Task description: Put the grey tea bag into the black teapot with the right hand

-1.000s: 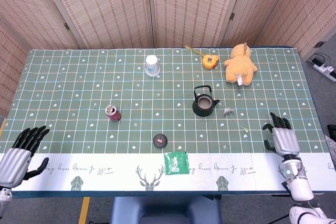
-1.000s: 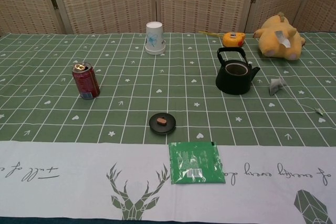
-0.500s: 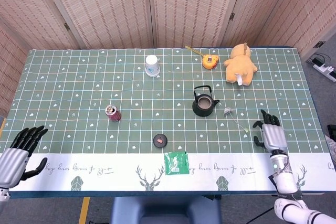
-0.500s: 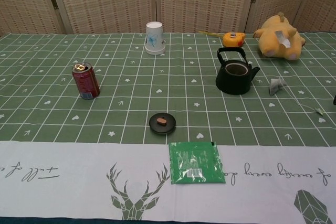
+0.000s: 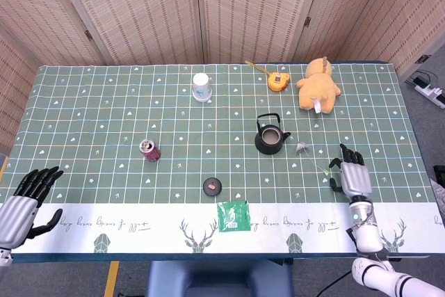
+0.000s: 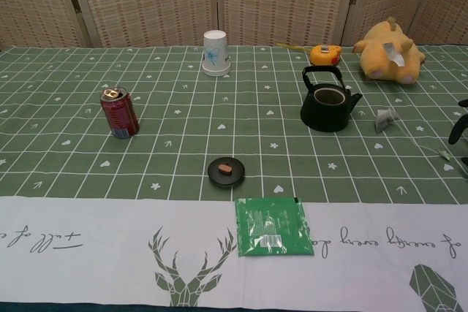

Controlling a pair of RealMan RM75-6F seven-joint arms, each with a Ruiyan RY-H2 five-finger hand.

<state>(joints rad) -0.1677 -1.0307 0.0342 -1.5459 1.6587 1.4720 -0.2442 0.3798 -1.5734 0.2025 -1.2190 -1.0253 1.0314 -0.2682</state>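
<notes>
The grey tea bag (image 5: 301,147) (image 6: 385,118) lies on the green cloth just right of the black teapot (image 5: 270,137) (image 6: 327,103), which stands lidless with its handle up. A thin string runs from the bag to a small tag (image 5: 327,172) (image 6: 444,155). My right hand (image 5: 352,176) (image 6: 461,128) hovers open close to the tag, right of the bag, holding nothing; the chest view catches only its fingertips at the right edge. My left hand (image 5: 26,198) is open at the near left table edge, far from both.
A red soda can (image 5: 149,149) stands left of centre, a white paper cup (image 5: 201,87) at the back, a yellow plush toy (image 5: 317,87) and an orange object (image 5: 278,81) at back right. The black lid (image 5: 212,186) and a green packet (image 5: 233,215) lie near the front.
My right hand has moved left and forward toward the tea bag's tag, and its fingertips have entered the chest view. The left hand has barely shifted.
</notes>
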